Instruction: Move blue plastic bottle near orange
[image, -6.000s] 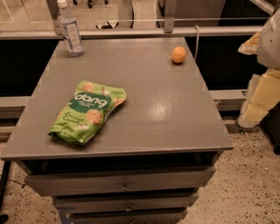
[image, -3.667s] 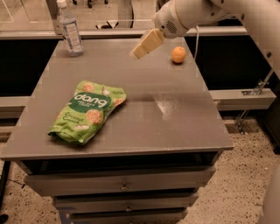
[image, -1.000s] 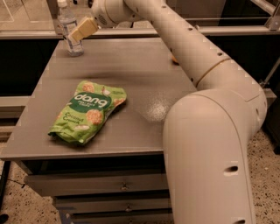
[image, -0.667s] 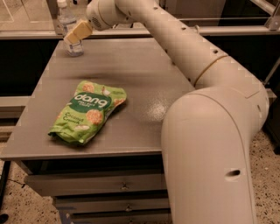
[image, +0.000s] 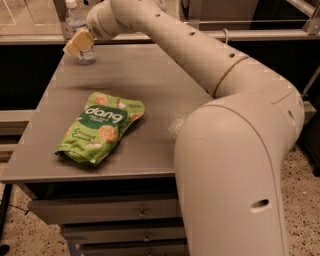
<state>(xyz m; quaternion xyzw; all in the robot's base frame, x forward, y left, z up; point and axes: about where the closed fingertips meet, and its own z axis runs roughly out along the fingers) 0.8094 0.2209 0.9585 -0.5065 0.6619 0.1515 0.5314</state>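
Plainly, in the camera view the small clear plastic water bottle with a white cap (image: 76, 21) stands at the far left corner of the flat grey table top (image: 150, 90), about 11 o'clock from the table's middle. Its long axis is vertical and the cap points straight up. The tan two-finger gripper (image: 78, 44) at the end of the long white robot arm (image: 200, 65) sits in front of the bottle's lower half and overlaps it. It is wide open, not closed on the bottle, but I cannot tell whether it touches it. The main risk is a topple. The bottle is tall, narrow and close to the table's edges at 9 and 12 o'clock, so a sideways or off-centre push could knock it over or off the table. A light bottle may also slip out of a poor grip. The small round orange fruit does not show; the arm covers the table's right side, so a blind set-down there could bump it and send it rolling. The green crinkled snack bag (image: 100, 127) lies flat at 7 o'clock, well apart from the bottle.
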